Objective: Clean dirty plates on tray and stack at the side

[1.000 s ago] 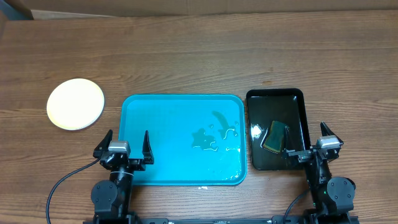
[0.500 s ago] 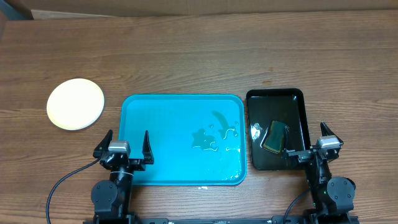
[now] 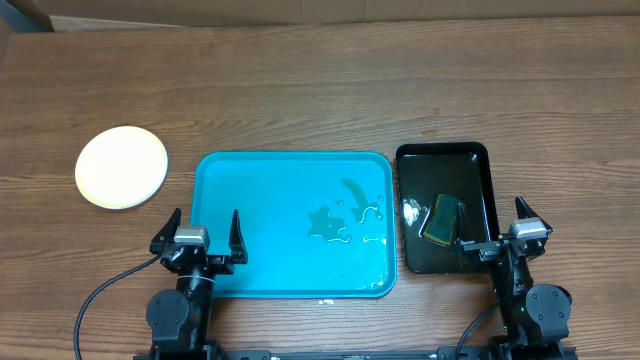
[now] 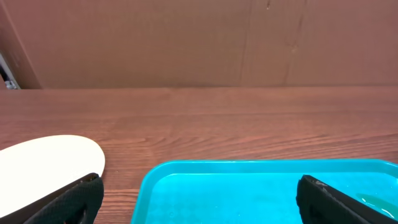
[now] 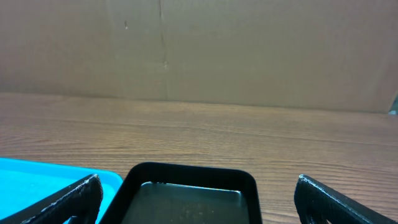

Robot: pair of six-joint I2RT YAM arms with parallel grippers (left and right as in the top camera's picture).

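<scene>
The plates [image 3: 122, 167] sit as one pale round pile near the table's [image 3: 320, 90] left edge, beyond and to the left of the left gripper [image 3: 204, 228], which is the nearer arm. The tray [image 3: 250, 200] carries only puddles. Both the left gripper and the right gripper [image 5: 198, 193] stand wide apart and empty at the near edge, so the job looks done.
</scene>
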